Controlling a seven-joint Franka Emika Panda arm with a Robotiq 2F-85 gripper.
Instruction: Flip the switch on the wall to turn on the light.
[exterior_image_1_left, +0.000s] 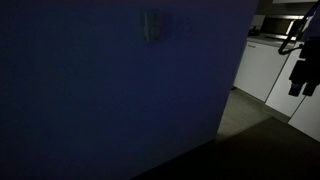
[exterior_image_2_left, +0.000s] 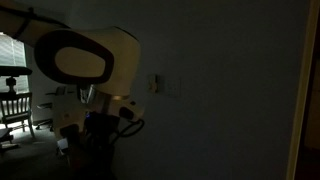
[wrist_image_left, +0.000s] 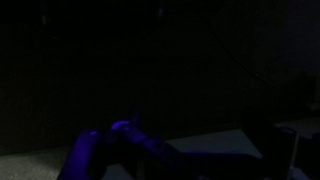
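The room is dark. A pale switch plate (exterior_image_1_left: 152, 25) sits high on the wall (exterior_image_1_left: 110, 100), and it also shows in an exterior view (exterior_image_2_left: 155, 85) at mid height. The white robot arm (exterior_image_2_left: 80, 55) stands left of the switch, with its dark lower end (exterior_image_2_left: 100, 130) hanging low and apart from the switch. The gripper cannot be made out there. The wrist view is almost black, with only a dim blue-lit shape (wrist_image_left: 110, 150) at the bottom. The jaws are not distinguishable.
The wall ends at a corner (exterior_image_1_left: 238, 90). Past it are white cabinets (exterior_image_1_left: 260, 65) and the robot's dark gripper. A wooden chair (exterior_image_2_left: 14, 105) and a bright window (exterior_image_2_left: 10, 50) lie behind the arm. A door frame edge (exterior_image_2_left: 302, 90) stands right of the switch.
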